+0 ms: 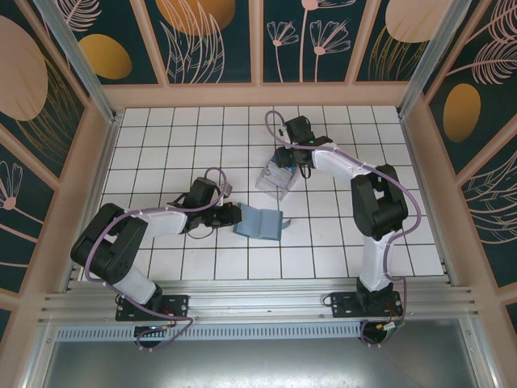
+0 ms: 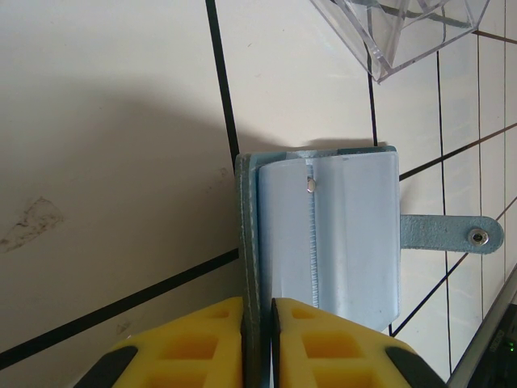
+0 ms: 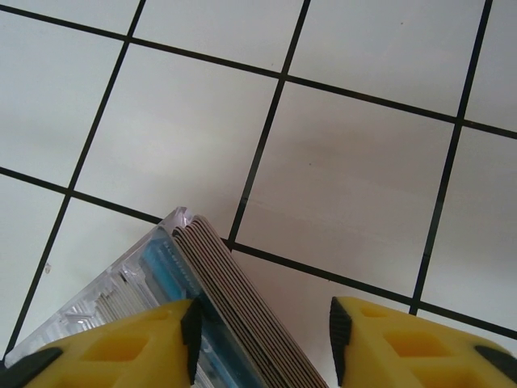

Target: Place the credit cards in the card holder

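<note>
Credit cards (image 3: pixel 226 283) sit stacked in a clear box (image 3: pixel 97 299), just above centre of frame; I reckon several may lift together.
My right tool (image 3: pixel 262 331) straddles them, jaws apart; left tool (image 2: pixel 258 323) pinches the card holder (image 2: pixel 339 234) cover at mid-frame, which may slip free.

We log: soft matt teal folding card holder (image 2: pixel 347 234) | shiny metal snap stud (image 2: pixel 479 237) | glossy clear plastic box (image 2: pixel 404 32) | thin smooth-edged plastic credit cards (image 3: pixel 245 307) | smooth white tiled worktop (image 3: pixel 363 178), faint sheen.
</note>
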Controlling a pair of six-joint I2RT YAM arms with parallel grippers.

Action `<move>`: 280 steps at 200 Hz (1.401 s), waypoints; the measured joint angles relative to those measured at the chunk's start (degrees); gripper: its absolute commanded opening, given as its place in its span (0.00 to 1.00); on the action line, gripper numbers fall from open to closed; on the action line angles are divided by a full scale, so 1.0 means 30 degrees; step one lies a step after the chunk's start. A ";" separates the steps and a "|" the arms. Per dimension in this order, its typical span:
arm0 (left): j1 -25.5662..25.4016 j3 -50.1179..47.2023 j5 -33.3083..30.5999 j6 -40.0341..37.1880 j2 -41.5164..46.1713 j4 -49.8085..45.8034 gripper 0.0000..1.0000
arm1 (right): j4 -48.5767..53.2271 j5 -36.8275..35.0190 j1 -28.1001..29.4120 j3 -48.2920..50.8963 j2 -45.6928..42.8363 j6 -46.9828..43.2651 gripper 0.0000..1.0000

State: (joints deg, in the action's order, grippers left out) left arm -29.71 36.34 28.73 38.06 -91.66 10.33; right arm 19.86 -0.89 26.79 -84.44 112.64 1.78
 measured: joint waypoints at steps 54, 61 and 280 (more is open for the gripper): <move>0.0000 0.0000 0.0138 -0.0007 -0.0007 -0.0007 0.18 | -0.0058 0.0095 0.0000 0.0109 -0.0036 -0.0015 0.31; 0.0000 0.0000 0.0146 -0.0007 -0.0007 0.0000 0.18 | -0.0080 0.0095 0.0000 0.0109 -0.0036 -0.0044 0.28; 0.0000 0.0000 0.0270 0.0066 -0.0109 0.0058 0.18 | -0.0080 0.1515 -0.0058 0.0219 -0.1647 -0.0481 0.07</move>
State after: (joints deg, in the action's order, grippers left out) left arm -29.71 36.34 29.54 38.26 -91.98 10.50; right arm 19.62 3.66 26.61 -83.79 107.70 0.34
